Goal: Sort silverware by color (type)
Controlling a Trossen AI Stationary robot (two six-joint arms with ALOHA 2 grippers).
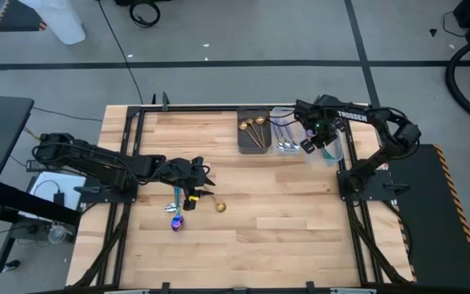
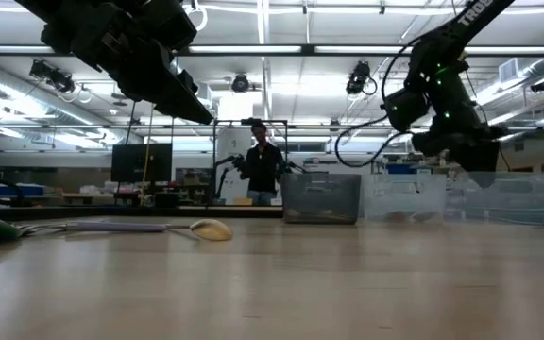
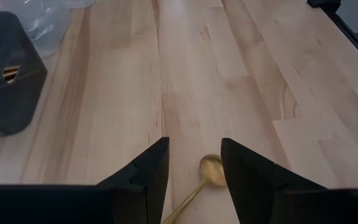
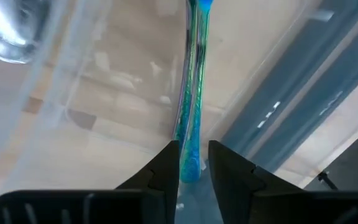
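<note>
Teal-blue utensil [image 4: 190, 118] just released from our right gripper [image 4: 193, 163] into the clear bin [image 1: 333, 155]. Left gripper [image 3: 194, 171] spread, hovering above gold spoon [image 3: 207, 174].

Most of the tabletop [image 1: 300, 237] is left bare: the whole near half and the stretch toward the right edge are open to passage. Near the left edge, a gold spoon [image 1: 216, 205] and a teal-and-purple spoon [image 1: 176, 222] lie close together. Along the far edge, passage is blocked by a dark bin [image 1: 253, 131] and clear bins [image 1: 288, 135] set side by side. The left gripper [image 1: 201, 176] and right gripper [image 1: 321, 147] hang over those two spots.
</note>
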